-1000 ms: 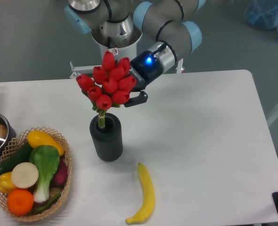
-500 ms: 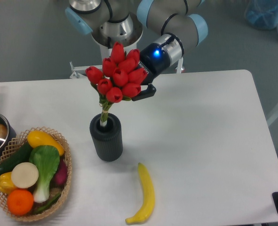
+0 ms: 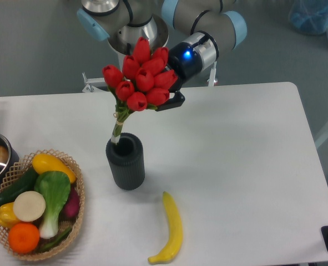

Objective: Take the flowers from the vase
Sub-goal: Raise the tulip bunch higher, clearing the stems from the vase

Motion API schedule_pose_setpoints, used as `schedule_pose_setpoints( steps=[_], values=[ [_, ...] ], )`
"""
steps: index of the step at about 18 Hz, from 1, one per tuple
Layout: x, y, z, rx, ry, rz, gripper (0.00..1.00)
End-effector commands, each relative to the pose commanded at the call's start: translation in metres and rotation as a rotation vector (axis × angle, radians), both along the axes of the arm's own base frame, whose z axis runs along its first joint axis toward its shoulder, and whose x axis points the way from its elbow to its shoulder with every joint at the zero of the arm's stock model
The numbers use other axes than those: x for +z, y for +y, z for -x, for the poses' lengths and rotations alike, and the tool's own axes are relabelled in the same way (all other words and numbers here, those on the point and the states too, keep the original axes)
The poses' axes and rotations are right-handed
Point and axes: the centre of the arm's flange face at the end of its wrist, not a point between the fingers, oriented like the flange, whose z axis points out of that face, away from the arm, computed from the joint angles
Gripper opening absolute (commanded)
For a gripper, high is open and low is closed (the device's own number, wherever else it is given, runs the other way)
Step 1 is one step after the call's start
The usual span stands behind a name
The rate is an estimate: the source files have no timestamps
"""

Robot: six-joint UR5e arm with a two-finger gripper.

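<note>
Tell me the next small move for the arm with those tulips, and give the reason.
Probably keep lifting straight up a little further. The tool appears closed on the flowers, and their stem ends sit right at the mouth of the vase, leaning left. Going sideways now could catch the rim and tip the vase; a short further rise should free the stems first.

No writing could be read anywhere. A small red-and-white sticker (image 3: 135,57) sat on the silver robot base behind the tulips, and its print was too small and too blurred to make out.
</note>
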Motion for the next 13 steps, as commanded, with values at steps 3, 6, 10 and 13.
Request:
schedule_pose_setpoints(
  steps=[3, 6, 10, 13],
  values=[
    [0.001, -0.002, 0.002, 0.004, -0.001, -0.008, 0.41],
    [0.004, -0.007, 0.011, 0.020, -0.010, -0.022, 0.41],
    [0.008, -0.006, 0.015, 0.021, -0.007, -0.022, 0.41],
    [0.010, -0.006, 0.019, 0.024, -0.004, -0.023, 0.41]
  ],
)
